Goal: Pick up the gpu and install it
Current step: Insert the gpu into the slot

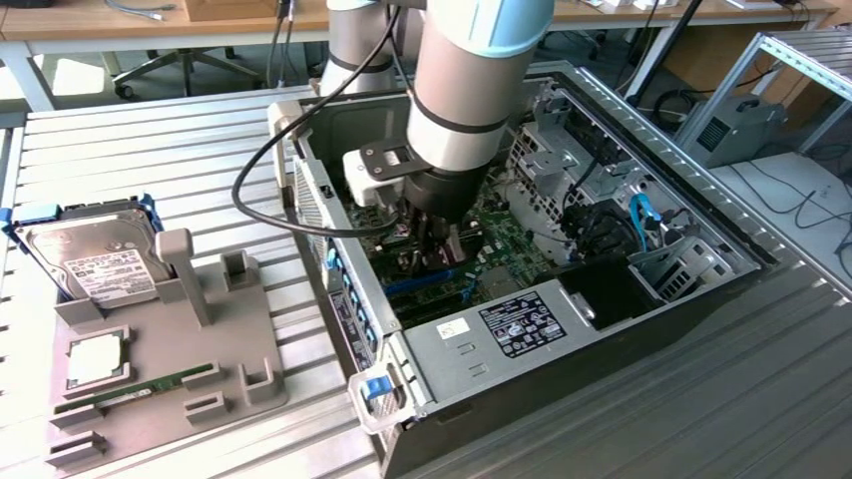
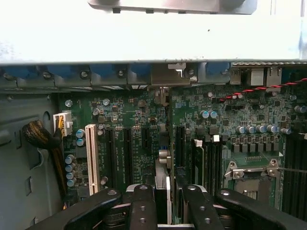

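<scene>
The gripper (image 2: 163, 206) is lowered into the open computer case (image 1: 692, 329), above the green motherboard (image 2: 129, 143); its fingers (image 2: 141, 206) are clenched on the gpu (image 2: 162, 187), which stands on its edge between them, seen as a thin card. The card's lower edge is near the slots beside the white slot (image 2: 91, 158); whether it touches the board I cannot tell. On the exterior view's left, a hard drive (image 1: 87, 254) stands in a grey holder (image 1: 200, 339) on the table.

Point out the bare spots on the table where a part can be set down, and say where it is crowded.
Free: the slatted table between the hard drive and the computer case, and the strip at the exterior view's right of the case. Crowded: the grey fixture, and the case interior, where the gripper sits over the motherboard.
</scene>
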Controlling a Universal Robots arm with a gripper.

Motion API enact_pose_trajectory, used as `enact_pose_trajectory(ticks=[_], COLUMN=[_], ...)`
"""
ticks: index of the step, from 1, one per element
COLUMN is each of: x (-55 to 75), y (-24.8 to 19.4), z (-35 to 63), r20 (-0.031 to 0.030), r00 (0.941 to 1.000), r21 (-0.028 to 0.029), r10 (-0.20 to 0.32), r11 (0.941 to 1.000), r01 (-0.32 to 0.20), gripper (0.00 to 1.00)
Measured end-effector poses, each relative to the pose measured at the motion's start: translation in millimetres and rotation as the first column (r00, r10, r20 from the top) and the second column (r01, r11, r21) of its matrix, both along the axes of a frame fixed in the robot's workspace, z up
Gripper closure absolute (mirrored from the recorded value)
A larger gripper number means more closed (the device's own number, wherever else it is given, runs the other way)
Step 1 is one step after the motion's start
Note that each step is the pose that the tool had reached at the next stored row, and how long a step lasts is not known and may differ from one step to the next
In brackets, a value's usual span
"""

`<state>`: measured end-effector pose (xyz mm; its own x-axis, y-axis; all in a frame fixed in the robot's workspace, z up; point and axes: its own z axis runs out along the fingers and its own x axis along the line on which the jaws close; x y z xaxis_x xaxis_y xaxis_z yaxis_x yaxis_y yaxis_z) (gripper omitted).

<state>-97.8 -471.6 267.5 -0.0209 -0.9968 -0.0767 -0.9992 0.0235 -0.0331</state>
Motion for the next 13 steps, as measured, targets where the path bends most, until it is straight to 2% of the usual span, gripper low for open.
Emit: enact_pose_trajectory(ticks=[4,8,10,11,12,13], x=[0.1,0.3,0.2,0.5,1.6,5.0], y=[2.1,4.0,3.9,4.1,4.3,6.6], z=[-0.5,-0.8,-0.7,-0.8,-0.7,-1.3], r20=[-0.0001,0.0000,0.0000,0.0001,0.0000,-0.0030], r00=[1.0000,1.0000,1.0000,1.0000,1.0000,1.0000], r21=[-0.0009,-0.0092,-0.0099,-0.0130,-0.0305,-0.0306], r10=[-0.001,-0.008,-0.008,-0.008,-0.009,-0.010], r11=[1.0000,0.9999,0.9999,0.9999,0.9995,0.9995], r01=[0.001,0.008,0.008,0.008,0.009,0.009], gripper=[0.73,0.73,0.73,0.73,0.73,0.73])
